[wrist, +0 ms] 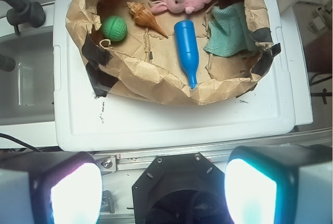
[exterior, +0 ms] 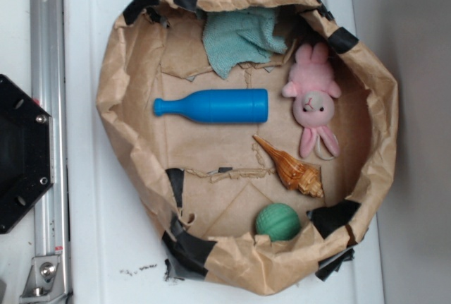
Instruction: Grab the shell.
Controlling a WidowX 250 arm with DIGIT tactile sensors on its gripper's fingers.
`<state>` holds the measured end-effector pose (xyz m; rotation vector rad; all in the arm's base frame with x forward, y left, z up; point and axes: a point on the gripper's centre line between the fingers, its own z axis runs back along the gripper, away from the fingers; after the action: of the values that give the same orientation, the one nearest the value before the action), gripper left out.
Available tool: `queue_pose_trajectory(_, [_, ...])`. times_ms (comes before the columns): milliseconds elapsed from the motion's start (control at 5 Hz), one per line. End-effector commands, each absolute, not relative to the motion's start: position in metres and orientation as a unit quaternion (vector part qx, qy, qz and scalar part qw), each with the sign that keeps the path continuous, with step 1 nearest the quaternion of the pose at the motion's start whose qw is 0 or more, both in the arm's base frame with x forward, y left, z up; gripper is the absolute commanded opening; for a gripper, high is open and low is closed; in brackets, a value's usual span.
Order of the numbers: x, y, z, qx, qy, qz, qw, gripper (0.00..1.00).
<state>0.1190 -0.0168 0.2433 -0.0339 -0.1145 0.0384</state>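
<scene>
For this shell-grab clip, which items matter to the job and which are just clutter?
Belongs to the job:
shell
hand, open, well short of the paper nest

Just lying about:
blue bottle
pink bunny
green ball
teal cloth

Looks like a robotics lab bench: white plastic counter (exterior: 91, 247) beside an aluminium rail (exterior: 48, 106) and black hexagonal arm base (exterior: 21, 156), cables (wrist: 320, 81) trailing, taped brown-paper bin (exterior: 384, 128) holding mismatched test props.
</scene>
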Motion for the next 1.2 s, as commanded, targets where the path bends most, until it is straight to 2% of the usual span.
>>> queue_pose_trajectory(0, [0.119,-0.017,0.243,-0.017,-0.057,0.019,0.998,1.0])
queue_pose_trajectory(200, [0.148,0.002,0.209,0.035,-0.082,0.003,0.996,1.0])
queue_pose_trajectory(400, [0.181,0.017,0.191,0.01,-0.121,-0.046,0.992,1.0])
queue_pose_trajectory(600, [0.217,0.013,0.175,0.011,-0.133,-0.087,0.987,1.0])
queue_pose_trajectory(800, [0.252,-0.003,0.161,0.01,-0.132,-0.106,0.985,1.0])
queue_pose_trajectory(1000, [0.279,-0.006,0.146,0.0,-0.106,-0.044,0.993,1.0])
